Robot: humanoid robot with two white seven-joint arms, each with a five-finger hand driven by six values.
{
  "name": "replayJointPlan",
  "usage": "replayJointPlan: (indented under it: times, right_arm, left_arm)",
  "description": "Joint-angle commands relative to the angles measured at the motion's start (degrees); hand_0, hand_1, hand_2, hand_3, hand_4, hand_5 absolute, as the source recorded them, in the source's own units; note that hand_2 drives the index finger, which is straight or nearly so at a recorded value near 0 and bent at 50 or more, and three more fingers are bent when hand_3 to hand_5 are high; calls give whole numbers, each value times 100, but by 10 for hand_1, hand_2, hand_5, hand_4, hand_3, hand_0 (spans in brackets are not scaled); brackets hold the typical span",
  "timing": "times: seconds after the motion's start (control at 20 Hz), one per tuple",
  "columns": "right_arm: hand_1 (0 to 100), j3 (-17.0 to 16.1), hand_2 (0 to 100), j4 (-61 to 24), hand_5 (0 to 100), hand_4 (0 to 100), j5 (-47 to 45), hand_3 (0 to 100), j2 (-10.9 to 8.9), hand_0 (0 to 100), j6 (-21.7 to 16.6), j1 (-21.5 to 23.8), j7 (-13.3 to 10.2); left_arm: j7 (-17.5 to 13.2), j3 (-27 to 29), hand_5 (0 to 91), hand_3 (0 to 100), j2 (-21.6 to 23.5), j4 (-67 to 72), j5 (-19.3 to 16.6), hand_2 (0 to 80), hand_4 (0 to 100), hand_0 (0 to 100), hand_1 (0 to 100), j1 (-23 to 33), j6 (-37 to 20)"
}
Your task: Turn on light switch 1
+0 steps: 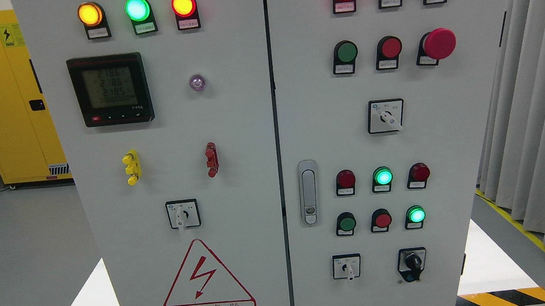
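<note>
I see a pale grey panel (231, 127), a yellow cabinet (7, 107), a red warning triangle (206, 282), and grey curtains (540, 114).

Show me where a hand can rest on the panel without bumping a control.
Bare patches: between the meter and the door seam, around the small violet lamp; and left of the selector switch, above the door handle. Crowded: the button rows at lower right. No robot hand is in view.

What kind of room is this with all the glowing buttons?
Probably an industrial or electrical equipment room. A big grey control cabinet fills the view, covered in lit indicator lamps and push buttons, with a digital meter and a red lightning warning triangle. A yellow safety cabinet stands behind.
</note>
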Motion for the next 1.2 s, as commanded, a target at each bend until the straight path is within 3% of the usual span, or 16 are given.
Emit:
replayJointPlan:
  times: [0.0,0.05,0.2,0.3,0.45,0.55,0.65,0.75,0.85,0.95,1.0,1.15]
  right_arm:
    - [500,0,40,0,0,0,-167,0,0,0,4,-1,-4]
    - [500,0,40,0,0,0,-167,0,0,0,4,-1,-4]
    - [500,0,40,0,0,0,-167,0,0,0,4,-1,-4]
    - [500,0,40,0,0,0,-167,0,0,0,4,-1,-4]
    - [500,0,40,0,0,0,-167,0,0,0,4,-1,5]
    - [500,0,40,0,0,0,-167,0,0,0,4,-1,-4]
    - [500,0,40,0,0,0,-167,0,0,0,4,-1,-4]
    - [500,0,40,0,0,0,-167,0,0,0,4,-1,-4]
    - [500,0,40,0,0,0,-167,0,0,0,4,-1,-4]
    - [500,0,40,0,0,0,-167,0,0,0,4,-1,-4]
    - [500,0,40,0,0,0,-167,0,0,0,4,-1,-4]
    - [500,0,40,0,0,0,-167,0,0,0,4,-1,5]
  left_arm:
    - [2,789,0,169,91,-3107,-183,0,205,198,174,629,6]
    - [2,886,0,228,100,-3459,-323,0,238,206,182,691,6]
    - [2,966,0,268,117,-4250,-430,0,315,228,218,718,-11]
    - [2,1124,102,299,126,-4927,-430,43,391,243,244,744,-2]
    - [-7,1221,155,341,196,-5867,-421,80,439,255,277,831,-2]
    - [10,1195,237,416,266,-6413,-412,148,488,262,329,989,-11]
    - [211,1142,293,448,328,-6783,-395,169,517,271,348,1069,-11]
    - [458,1124,463,509,328,-7073,-386,243,577,279,385,1069,-11]
    - [485,1116,545,566,320,-7363,-386,322,629,288,431,1069,-11]
    - [494,1107,584,581,293,-7592,-368,336,645,291,448,1052,-20]
    - [511,1107,718,635,267,-7671,-368,386,696,295,486,1008,-37]
    - [774,1063,800,673,136,-7873,-360,421,752,298,525,797,-90]
